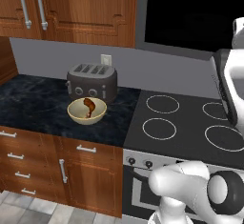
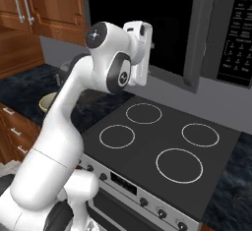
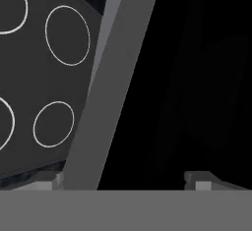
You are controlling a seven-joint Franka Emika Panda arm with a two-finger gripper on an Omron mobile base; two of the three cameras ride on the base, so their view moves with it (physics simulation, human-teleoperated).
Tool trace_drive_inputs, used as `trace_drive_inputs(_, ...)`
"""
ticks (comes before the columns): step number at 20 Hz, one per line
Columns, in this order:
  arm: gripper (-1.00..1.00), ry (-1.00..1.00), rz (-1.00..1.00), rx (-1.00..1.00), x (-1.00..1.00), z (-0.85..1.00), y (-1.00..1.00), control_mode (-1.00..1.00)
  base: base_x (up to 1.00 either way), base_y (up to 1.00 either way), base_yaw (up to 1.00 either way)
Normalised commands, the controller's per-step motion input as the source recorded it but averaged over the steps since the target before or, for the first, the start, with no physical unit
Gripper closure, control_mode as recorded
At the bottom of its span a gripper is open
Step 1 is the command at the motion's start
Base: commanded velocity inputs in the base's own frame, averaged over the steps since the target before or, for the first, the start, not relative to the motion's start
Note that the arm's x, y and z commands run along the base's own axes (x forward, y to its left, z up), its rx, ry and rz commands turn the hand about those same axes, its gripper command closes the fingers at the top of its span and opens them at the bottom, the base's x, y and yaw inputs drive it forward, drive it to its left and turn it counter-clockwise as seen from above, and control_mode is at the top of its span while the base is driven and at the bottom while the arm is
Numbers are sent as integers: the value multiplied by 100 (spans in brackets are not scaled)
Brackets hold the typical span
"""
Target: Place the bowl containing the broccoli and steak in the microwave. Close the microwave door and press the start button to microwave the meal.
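Microwave (image 2: 162,23): mounted above the stovetop (image 2: 157,146), its door seen shut, with a black window, in both base views; its control panel (image 2: 241,33) is seen at the right edge of the right base view. Microwave door (image 2: 197,33): seen closed across the front in the right base view, its grey handle upright between the black window and the control panel; in the hand view a grey strip (image 3: 113,87) runs diagonally between the stovetop rings and the black area, and whether this is the door's edge or the frame cannot be told. Gripper (image 3: 123,181): raised to the height of the microwave door, near its lower edge; the two fingertips (image 3: 49,182) are seen far apart at the bottom of the hand view, spread wide with nothing between them. White bowl with steak and broccoli: not made out behind the dark door window, so its place cannot be told. Tan-yellow bowl (image 1: 86,111): set on the dark table (image 1: 33,104) left of the stovetop, holding a brown drumstick (image 1: 89,106). Toaster (image 1: 92,81): grey, four-slot, placed just behind that bowl, against the wall.
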Motion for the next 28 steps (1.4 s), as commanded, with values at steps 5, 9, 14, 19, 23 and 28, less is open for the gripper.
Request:
trace_drive_inputs(5, -100, -1, 2, 6, 85, -38, -19, -100, 0, 0, 0)
trace_drive_inputs(9, -100, -3, 0, 7, 72, -28, -24, -100, 0, 0, 0)
trace_drive_inputs(14, -100, 0, 0, 8, 52, -4, -29, -100, 0, 0, 0)
trace_drive_inputs(19, -100, 0, 0, 6, 19, 1, -25, -100, 0, 0, 0)
trace_drive_inputs(23, -100, -1, 8, 0, -89, -6, -17, -100, 0, 0, 0)
trace_drive_inputs(28, -100, -3, 10, 0, -100, -2, -10, -100, 0, 0, 0)
